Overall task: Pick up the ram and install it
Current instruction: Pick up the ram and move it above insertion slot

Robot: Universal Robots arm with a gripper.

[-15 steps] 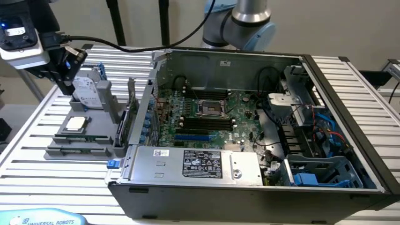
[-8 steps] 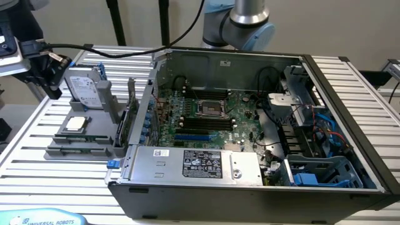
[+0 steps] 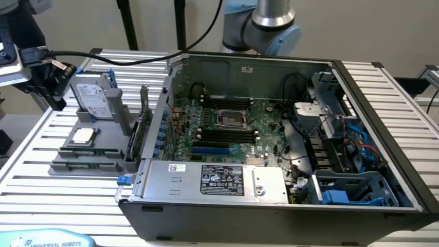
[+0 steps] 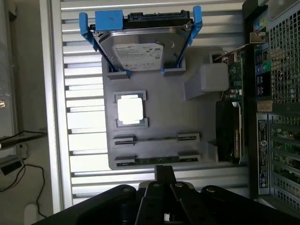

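Note:
A green ram stick [image 3: 88, 153] stands on edge in a grey fixture [image 3: 65, 167] on the slatted table, at the exterior view's left of the open computer case [image 3: 274, 206]. From the wrist view it is a thin line [image 4: 157, 138], and a second green stick [image 4: 157, 160] lies in the row beside it. My gripper [image 3: 56, 98] hangs high above the fixture's ram-stick end, well clear of the sticks. Its black fingertips [image 4: 165, 172] meet with nothing between them.
The fixture also holds a hard drive [image 4: 143, 49] in blue brackets, a CPU [image 4: 131, 109] and an upright card [image 3: 143, 121] against the case. Inside the case lie the motherboard [image 3: 233, 121] with long black slots [image 3: 219, 136], the power supply [image 3: 213, 180] and cables.

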